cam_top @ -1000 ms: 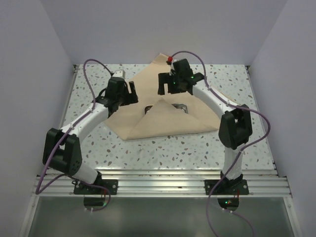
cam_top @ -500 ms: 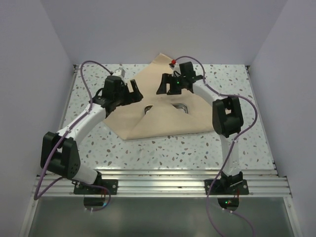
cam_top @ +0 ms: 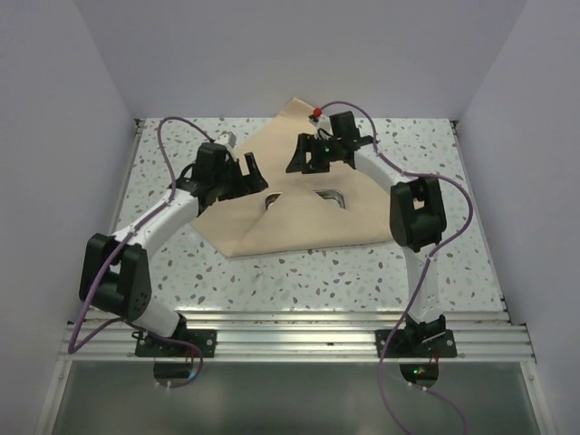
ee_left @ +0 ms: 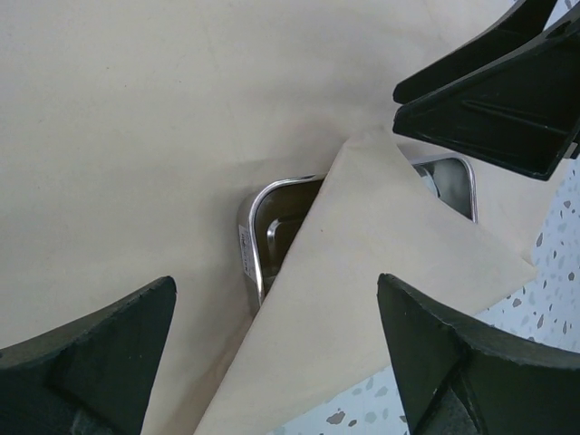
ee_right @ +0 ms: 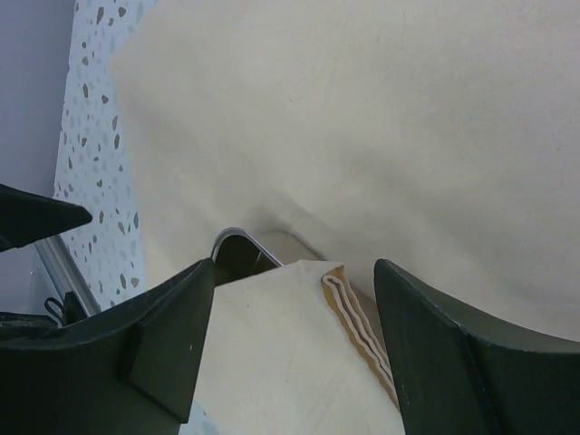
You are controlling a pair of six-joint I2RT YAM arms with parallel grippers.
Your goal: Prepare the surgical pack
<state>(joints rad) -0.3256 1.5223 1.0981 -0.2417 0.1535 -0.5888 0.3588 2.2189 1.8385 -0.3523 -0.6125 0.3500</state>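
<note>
Left gripper (ee_left: 275,288) has its jaws wide apart, gripping nothing, hovering over the wrap sheet (ee_left: 136,118). Right gripper (ee_right: 294,269) is also spread and empty, above the same sheet on its far side. I see the steel tray (ee_left: 256,213) mid-sheet, with a folded wrap corner lying across its middle and both tray ends peeking out. The sheet sits on the speckled table (cam_top: 426,263).

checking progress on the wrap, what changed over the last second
The left gripper shifted right toward the steel tray; the right gripper moved lower while its arm's elbow swung inward. Both open, empty. The wrap sheet and folded flap stayed put.
</note>
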